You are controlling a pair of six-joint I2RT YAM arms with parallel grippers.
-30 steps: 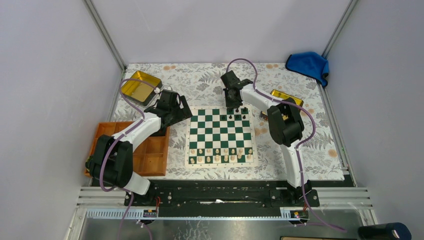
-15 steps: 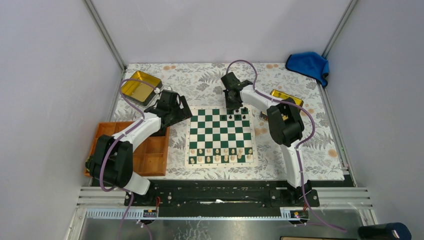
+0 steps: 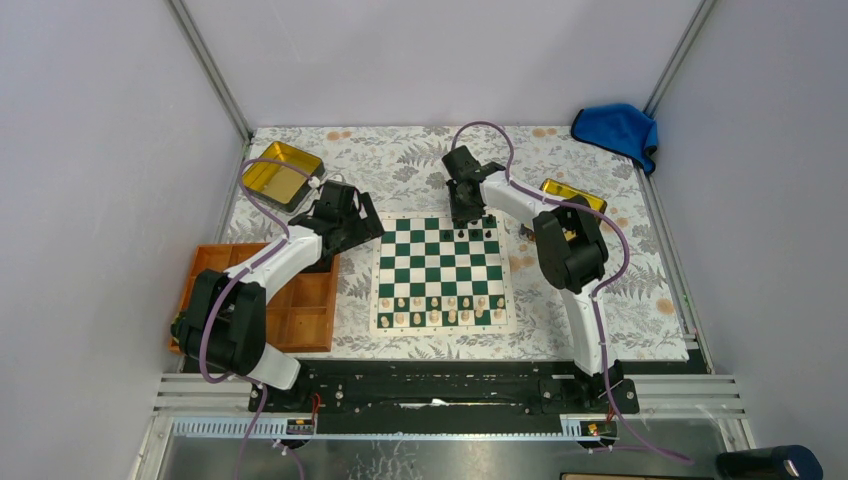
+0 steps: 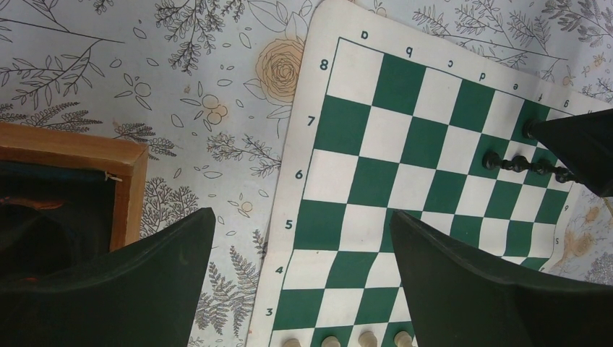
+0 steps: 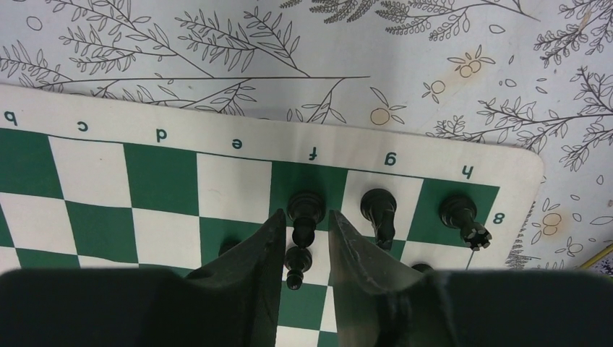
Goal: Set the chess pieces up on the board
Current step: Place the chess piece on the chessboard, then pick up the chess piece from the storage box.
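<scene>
The board (image 3: 441, 270) lies mid-table, with black chess pieces (image 3: 474, 234) at its far right corner. In the right wrist view a black bishop (image 5: 305, 206) stands on f8, a knight (image 5: 379, 206) on g8 and a rook (image 5: 460, 215) on h8. A pawn (image 5: 296, 264) stands just in front of the bishop. My right gripper (image 5: 305, 215) straddles the bishop, open, with a thin gap on each side. Its fingers (image 5: 253, 260) partly hide other pawns. My left gripper (image 4: 301, 217) hangs wide open and empty over the board's left edge (image 4: 289, 217).
Cream pieces (image 3: 440, 310) fill the board's near rows. An orange compartment tray (image 3: 290, 300) sits at the left under the left arm. Gold tins stand at the back left (image 3: 280, 170) and right (image 3: 572, 195), and a blue cloth (image 3: 618, 128) lies in the far right corner.
The right gripper's jaws have parted from the bishop, which now stands on f8. The left arm has not moved.
</scene>
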